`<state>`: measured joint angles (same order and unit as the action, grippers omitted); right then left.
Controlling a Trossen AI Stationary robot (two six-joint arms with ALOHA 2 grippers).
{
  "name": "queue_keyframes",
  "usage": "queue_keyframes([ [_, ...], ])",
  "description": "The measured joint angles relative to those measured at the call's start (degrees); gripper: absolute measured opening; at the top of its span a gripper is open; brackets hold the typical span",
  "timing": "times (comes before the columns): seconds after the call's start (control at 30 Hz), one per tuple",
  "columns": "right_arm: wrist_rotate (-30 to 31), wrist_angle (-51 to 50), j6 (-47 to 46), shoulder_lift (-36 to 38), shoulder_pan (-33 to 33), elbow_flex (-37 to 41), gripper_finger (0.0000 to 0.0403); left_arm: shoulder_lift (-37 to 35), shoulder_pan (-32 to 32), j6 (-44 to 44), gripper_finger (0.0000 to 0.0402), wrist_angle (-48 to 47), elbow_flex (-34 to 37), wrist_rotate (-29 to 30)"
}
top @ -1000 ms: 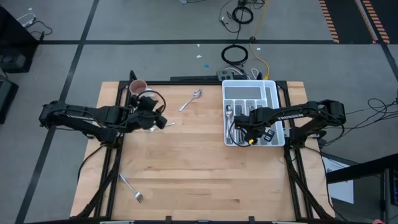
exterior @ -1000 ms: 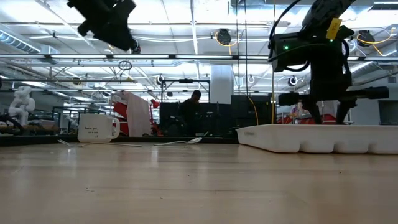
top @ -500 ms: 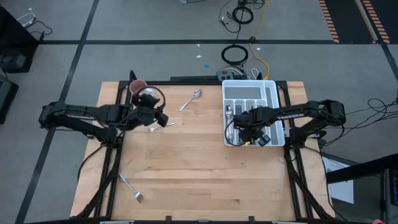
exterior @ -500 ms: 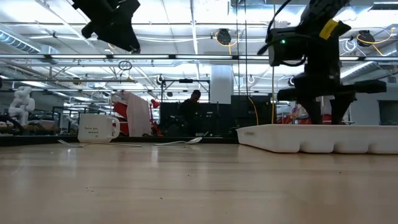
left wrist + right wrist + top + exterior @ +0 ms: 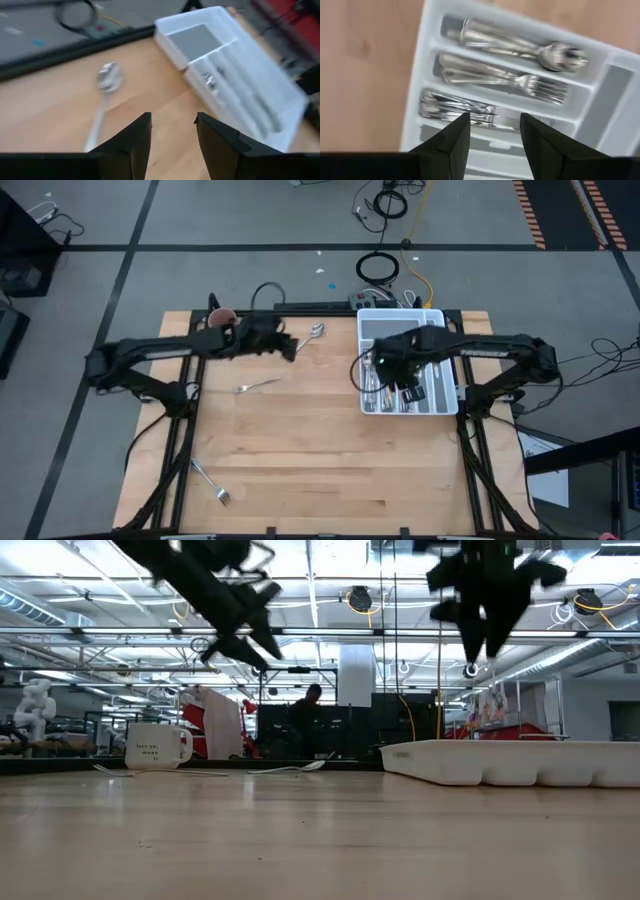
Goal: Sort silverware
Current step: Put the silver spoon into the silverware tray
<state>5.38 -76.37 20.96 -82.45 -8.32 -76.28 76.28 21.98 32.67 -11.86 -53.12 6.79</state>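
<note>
Left pincer (image 5: pixel 288 346), open and empty, hangs just beside the spoon (image 5: pixel 307 340) at the surface's far edge, handle slanting toward it. Right pincer (image 5: pixel 392 372), open, empty, above the filled cutlery tray (image 5: pixel 447 360).

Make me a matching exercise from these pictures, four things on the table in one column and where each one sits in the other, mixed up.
Things:
1. spoon
2. fork
3. mug
4. tray

Places:
A. table's right side, under the right hand
B. far left corner
C. near left corner
D. far edge, just ahead of the left hand

Pairs: 1-D, 2-C, 3-B, 4-A
</note>
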Motion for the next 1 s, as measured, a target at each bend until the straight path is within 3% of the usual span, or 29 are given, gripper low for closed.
queue_keyframes([
  [0.13, -0.99, -6.66, -5.97, 3.98, 0.02, -7.27, 0.0162, 10.78, 7.07, 4.86, 0.0162, 5.35, -4.78, -12.98],
  [0.4, 2.47, -9.87, -21.11, 18.31, 0.00, -9.29, 0.0162, 29.38, 13.44, 4.04, 0.0162, 1.55, -20.38, -20.01],
  [0.6, 3.64, -9.72, -32.16, 25.52, 0.04, -9.29, 0.0162, 38.49, 15.34, -1.07, 0.0162, -21.50, -33.96, -20.21],
  [0.7, 3.71, -9.72, -34.75, 27.72, 0.04, -9.28, 0.0162, 39.82, 14.87, -7.20, 0.0162, -33.16, -37.66, -17.23],
  [0.77, 4.22, -9.71, -35.25, 28.63, 0.04, -9.28, 0.0162, 39.80, 14.19, -9.18, 0.0162, -35.61, -38.04, -14.07],
  [1.0, 6.84, -9.62, -35.02, 29.53, 0.07, -9.28, 0.0162, 41.19, 13.37, -14.01, 0.0162, -33.92, -38.17, -13.19],
])
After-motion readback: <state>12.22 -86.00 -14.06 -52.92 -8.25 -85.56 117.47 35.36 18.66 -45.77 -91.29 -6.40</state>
